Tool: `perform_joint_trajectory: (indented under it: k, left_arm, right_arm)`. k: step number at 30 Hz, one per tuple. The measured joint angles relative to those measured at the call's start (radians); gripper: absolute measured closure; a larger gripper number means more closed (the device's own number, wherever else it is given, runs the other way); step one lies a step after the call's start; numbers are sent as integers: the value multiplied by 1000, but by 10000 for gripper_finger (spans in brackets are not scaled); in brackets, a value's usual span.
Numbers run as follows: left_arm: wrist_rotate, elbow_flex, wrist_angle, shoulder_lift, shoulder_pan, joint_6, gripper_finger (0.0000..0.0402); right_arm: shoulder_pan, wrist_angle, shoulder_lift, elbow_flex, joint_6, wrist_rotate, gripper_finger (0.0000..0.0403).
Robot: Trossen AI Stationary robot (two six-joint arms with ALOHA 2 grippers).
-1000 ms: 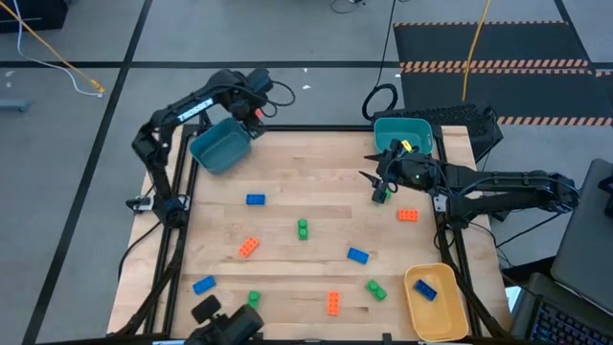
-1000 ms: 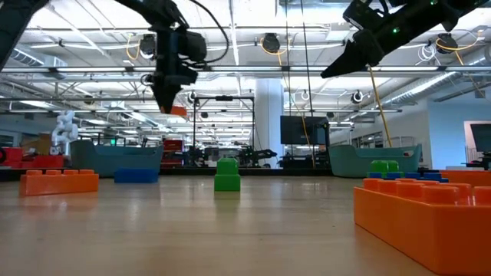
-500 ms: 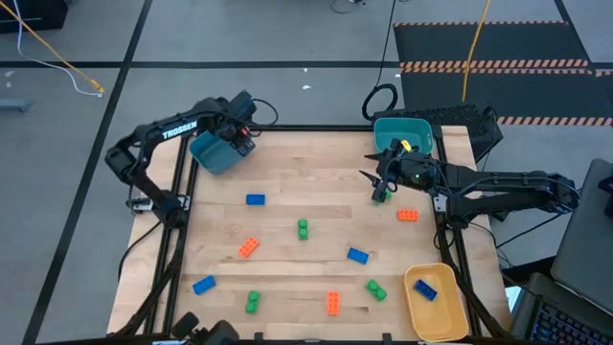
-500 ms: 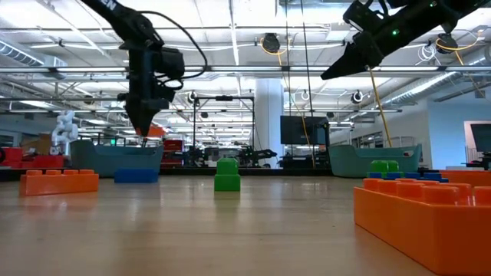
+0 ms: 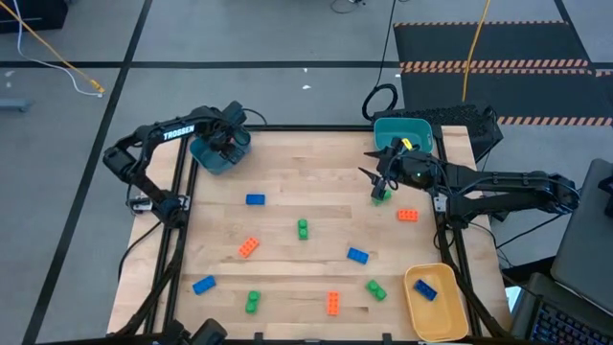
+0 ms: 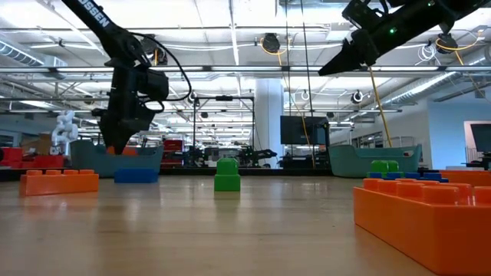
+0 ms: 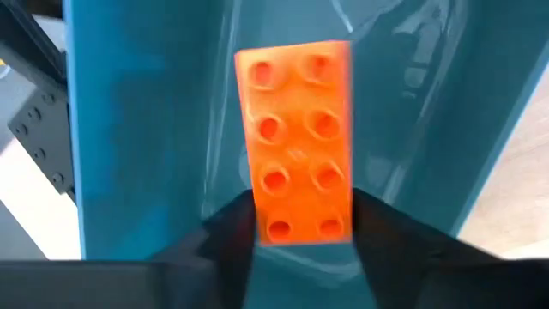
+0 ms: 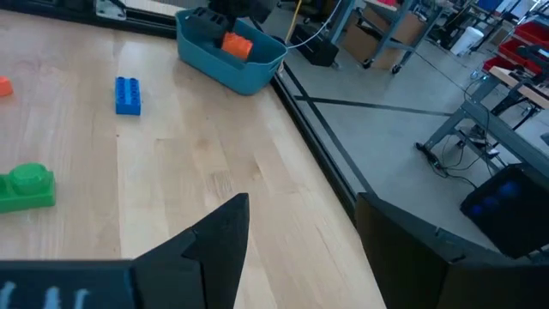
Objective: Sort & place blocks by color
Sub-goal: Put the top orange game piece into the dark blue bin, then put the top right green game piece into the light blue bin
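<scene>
The left gripper (image 7: 300, 236), inside the upper-left teal bin (image 5: 218, 153), is seen parted around an orange block (image 7: 296, 142) only in the wrist view. The right gripper (image 5: 380, 182) is held apart, empty. Counted overhead: three orange, four green, four blue.

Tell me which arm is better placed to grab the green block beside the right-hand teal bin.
Right. The right gripper hovers open above that green block, while the left gripper is across the table over the other teal bin with an orange block.

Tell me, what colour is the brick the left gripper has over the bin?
Orange brick, clearest in the left wrist view.
</scene>
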Motion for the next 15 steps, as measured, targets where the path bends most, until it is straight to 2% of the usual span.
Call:
perform_joint_trajectory:
  k: [4, 7, 11, 15]
  left_arm:
    - [0, 0, 11, 0, -4, 4, 104]
    - [-3, 0, 13, 0, -2, 3, 68]
    - [-8, 0, 13, 0, -5, -2, 58]
    - [-8, 2, 7, -1, -24, -1, 77]
  right_arm:
    - [0, 1, 0, 0, 0, 0, 193]
    - [0, 1, 0, 0, 0, 0, 193]
    - [0, 2, 0, 0, 0, -1, 193]
    - [0, 2, 0, 0, -2, -1, 193]
